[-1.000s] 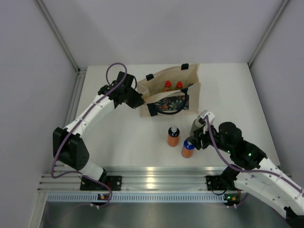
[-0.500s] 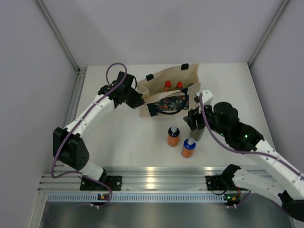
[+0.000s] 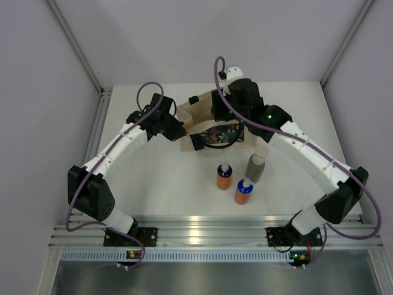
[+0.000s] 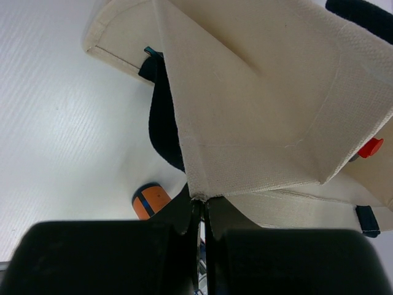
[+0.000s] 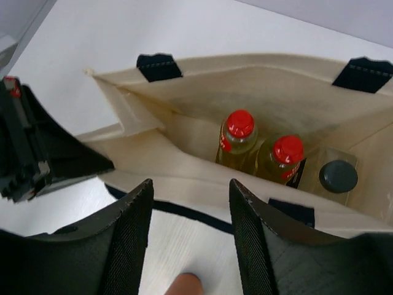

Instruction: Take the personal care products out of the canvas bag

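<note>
"Where the table (image 3: pixel 153 184) lies nearest the arm bases, I see one orange bottle (image 3: pixel 244 192), a second orange bottle (image 3: pixel 224 176) just behind it, and a grey-green bottle (image 3: pixel 256 165) standing alongside."

"And your arms?"

"My left gripper (image 4: pixel 199 212) is clamped on a corner of the canvas bag (image 4: pixel 245 92) at its rim. My right gripper (image 5: pixel 190 187) hangs over the bag's mouth – fingers apart, holding nothing. Inside stand two red-capped yellow bottles (image 5: pixel 236 141) and, beside them, a pale bottle (image 5: pixel 336 177) with a dark cap"
</note>
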